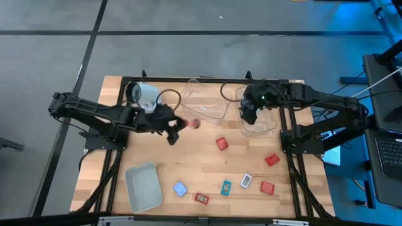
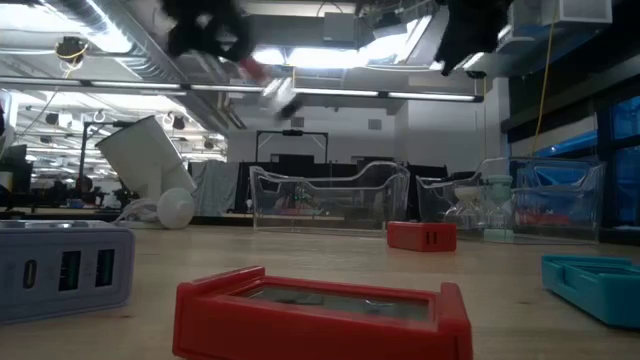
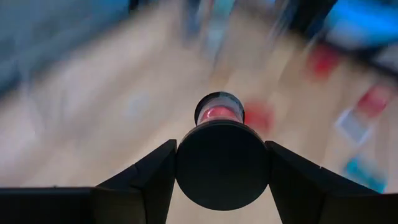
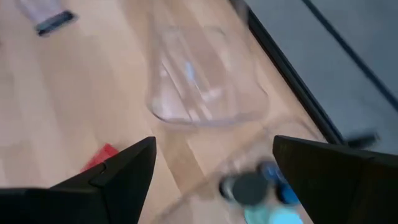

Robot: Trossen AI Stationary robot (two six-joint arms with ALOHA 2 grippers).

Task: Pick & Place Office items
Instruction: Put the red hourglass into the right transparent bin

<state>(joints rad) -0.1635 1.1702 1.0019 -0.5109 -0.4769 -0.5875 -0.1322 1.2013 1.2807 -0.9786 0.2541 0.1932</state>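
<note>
From above, your left gripper [image 1: 174, 130] is clamped on a stubby cylinder [image 1: 192, 123] with a pinkish-red tip, above bare wood beside the clear bin [image 1: 207, 103]. Your right gripper [image 1: 249, 114] hangs open-jawed over another clear bin [image 1: 259, 122].

In the left wrist view, the cylinder [image 3: 221, 155] shows a round black cap between the fingers [image 3: 146, 177].

Table [image 1: 207, 164] looks like pale matt wood w/ visible grain. Bins [image 1: 207, 100] are clear glossy plastic. Red block [image 2: 322, 318] is smooth, slightly shiny plastic.
</note>
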